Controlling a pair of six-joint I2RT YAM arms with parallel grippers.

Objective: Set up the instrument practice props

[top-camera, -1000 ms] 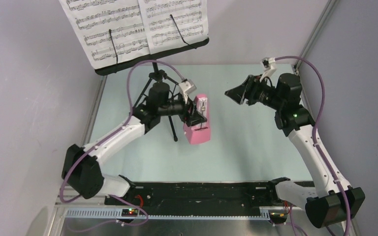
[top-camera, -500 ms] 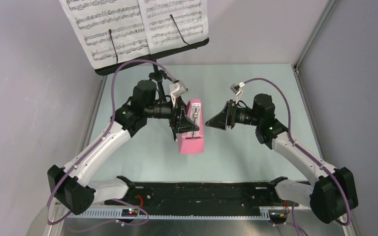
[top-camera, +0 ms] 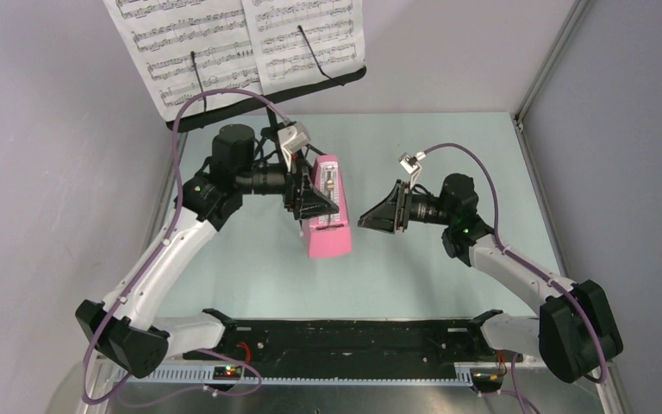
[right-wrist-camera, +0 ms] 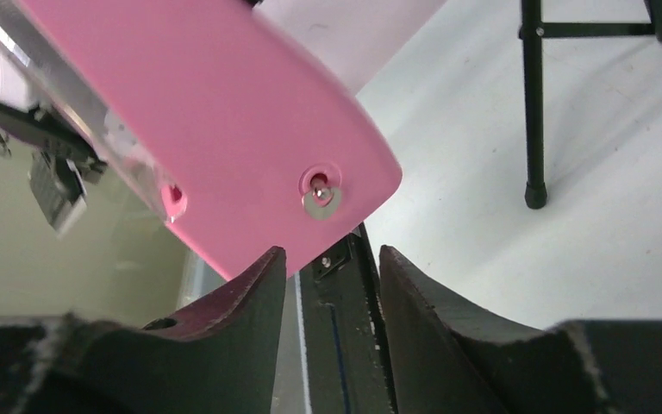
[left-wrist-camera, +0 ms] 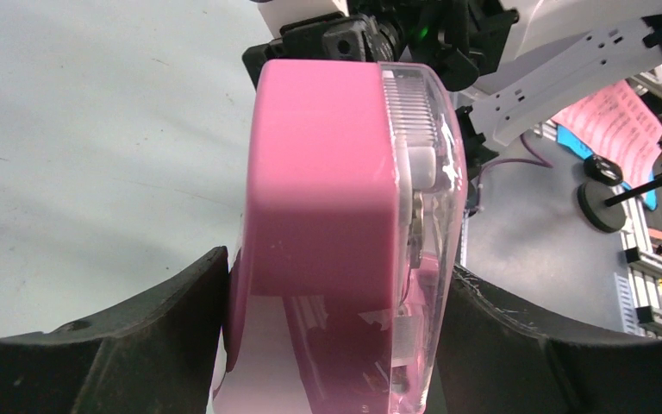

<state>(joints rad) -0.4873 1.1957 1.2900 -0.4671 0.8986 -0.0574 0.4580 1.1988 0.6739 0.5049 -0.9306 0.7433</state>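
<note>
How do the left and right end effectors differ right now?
1. Load: the left end effector is shut on the pink metronome, clamping it from both sides. The right end effector grips nothing.
2. Opening: the left is spread to the metronome's width. The right's jaws stand only a little apart.
3. Role: the left holds the metronome tilted. The right sits near its underside.

Shared: both point at the metronome, facing each other.

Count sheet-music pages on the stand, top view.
2. The left page and the right page sit side by side on the music stand, tops cut off by the frame. Any stacked behind would be hidden.
</note>
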